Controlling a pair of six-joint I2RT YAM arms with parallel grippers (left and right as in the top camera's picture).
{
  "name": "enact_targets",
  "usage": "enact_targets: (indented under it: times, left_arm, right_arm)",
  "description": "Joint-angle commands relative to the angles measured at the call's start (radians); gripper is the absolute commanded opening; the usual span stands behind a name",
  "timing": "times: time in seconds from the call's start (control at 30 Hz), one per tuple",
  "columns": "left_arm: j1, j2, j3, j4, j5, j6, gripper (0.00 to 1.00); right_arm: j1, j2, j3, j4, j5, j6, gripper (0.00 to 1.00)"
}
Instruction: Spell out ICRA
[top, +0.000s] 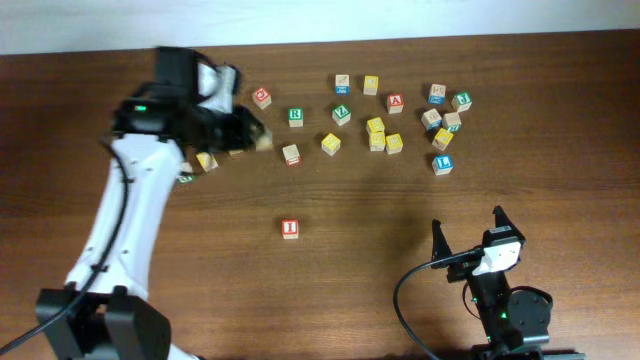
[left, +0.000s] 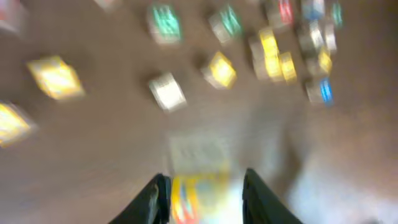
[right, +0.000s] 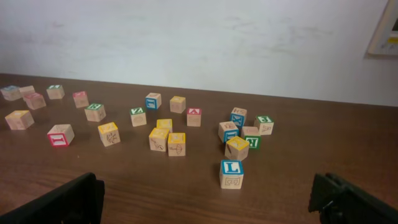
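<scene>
Far left, upper part of the tabletop (top: 220, 280): the left claw (left: 205, 177) is gripping a yellow-edged block (left: 186, 199) between its fingers, jaws narrow around it. The wrist picture is smeared, so I am not able to read which letter it is carrying. Loose blocks are lying below and beside it.

Just right of that arm, a red-lettered block (top: 262, 97) is sitting near the back edge; it may be a C, but I am not sure of it. The green R block (top: 296, 116) is sitting close by.

Centre front: the red I block (top: 290, 229) is standing alone, well apart from the pile, and I am reading it as the start of the word.

Further right, the red A block (top: 396, 101) is waiting among the main scatter.

Far right front: the right claw (top: 467, 226) is parked with jaws wide and nothing between them.

Judgement: the second letter is the step in hand. To do it well:
- Confirm the carried face reads C.
- Bring it in just to the right of the I, on the same line.
- Keep the letter up and squared.
- Lower until it sits flat, and only then release.
- Avoid nudging the I.
- Leave room for R and A.
</scene>
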Motion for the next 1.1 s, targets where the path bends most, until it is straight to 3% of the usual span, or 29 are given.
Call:
enact_targets:
  times: [0.0, 0.23, 0.33, 0.47, 0.5, 0.53, 0.57, 0.67, 0.73, 0.8, 0.9, 1.07]
  left_arm:
    - [-0.151, -0.004, -0.003, -0.093, 0.006, -0.022, 0.28]
    - [-0.415, -0.004, -0.119, -0.097, -0.347, -0.187, 0.24]
    - [-0.443, -0.004, -0.151, -0.059, -0.374, -0.209, 0.24]
    - [-0.457, -0.004, -0.151, -0.060, -0.315, -0.208, 0.55]
    - [-0.457, -0.004, -0.151, -0.062, -0.275, -0.208, 0.67]
    - [-0.457, -0.004, -0.151, -0.068, -0.233, -0.205, 0.87]
    - [-0.457, -0.004, -0.151, -0.068, -0.170, -0.172, 0.98]
    - [-0.458, -0.004, -0.151, -0.099, -0.014, -0.121, 0.99]
    - [-0.458, -0.004, -0.151, -0.149, -0.005, -0.122, 0.99]
    - [-0.457, -0.004, -0.151, -0.179, -0.044, -0.144, 0.99]
    - [-0.407, -0.017, -0.150, -0.253, -0.245, -0.290, 0.99]
    - [-0.237, -0.136, -0.151, -0.272, -0.246, -0.291, 0.99]
  right_arm:
    - [0.006, -0.006, -0.005, -0.007, 0.001, -0.004, 0.98]
    - [0.006, -0.006, -0.005, -0.007, 0.001, -0.004, 0.98]
    - [0.006, -0.006, -0.005, -0.007, 0.001, -0.004, 0.98]
    - [0.006, -0.006, -0.005, -0.007, 0.001, -0.003, 0.98]
    - [0.006, -0.006, -0.005, -0.007, 0.001, -0.003, 0.98]
    - [0.006, -0.006, -0.005, -0.007, 0.001, -0.004, 0.98]
    - [0.006, -0.006, -0.005, -0.007, 0.001, -0.004, 0.98]
    - [0.006, -0.006, -0.005, -0.007, 0.001, -0.004, 0.98]
    - [0.006, -0.006, -0.005, -0.007, 0.001, -0.004, 0.98]
    - [0.006, -0.006, -0.005, -0.007, 0.001, -0.004, 0.99]
    - [0.006, -0.006, -0.005, -0.007, 0.001, -0.003, 0.98]
    - [0.006, -0.006, -0.005, -0.007, 0.001, -0.004, 0.98]
